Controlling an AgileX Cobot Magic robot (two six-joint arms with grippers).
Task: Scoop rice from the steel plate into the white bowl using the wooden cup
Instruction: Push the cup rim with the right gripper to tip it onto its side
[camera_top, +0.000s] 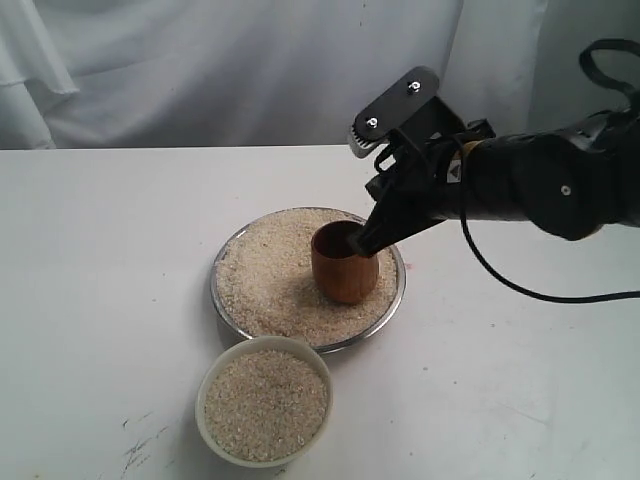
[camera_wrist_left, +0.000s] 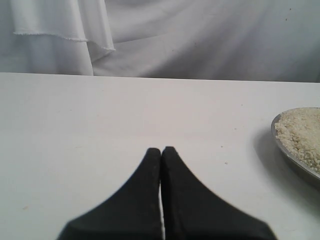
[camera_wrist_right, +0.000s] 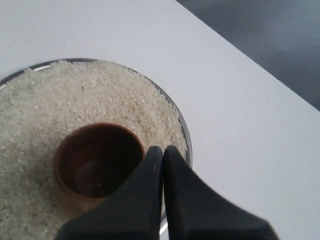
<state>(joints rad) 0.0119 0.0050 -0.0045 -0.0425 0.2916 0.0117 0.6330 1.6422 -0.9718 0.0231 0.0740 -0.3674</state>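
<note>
The wooden cup (camera_top: 345, 263) (camera_wrist_right: 97, 162) stands upright and empty in the rice (camera_top: 275, 270) (camera_wrist_right: 75, 100) on the right side of the steel plate (camera_top: 222, 305) (camera_wrist_right: 186, 137). My right gripper (camera_top: 366, 241) (camera_wrist_right: 163, 149) is shut with nothing between its fingers, its tips just outside the cup's rim on the right. The white bowl (camera_top: 264, 402) sits in front of the plate, nearly full of rice. My left gripper (camera_wrist_left: 161, 149) is shut and empty over bare table, off to the side of the plate (camera_wrist_left: 295, 165); it does not show in the exterior view.
The white table (camera_top: 100, 250) runs out on both sides of the dishes. A white cloth backdrop (camera_top: 250, 70) hangs behind it. The right arm's black cable (camera_top: 520, 285) loops down to the right of the plate. The table's edge (camera_wrist_right: 250, 57) runs near the plate.
</note>
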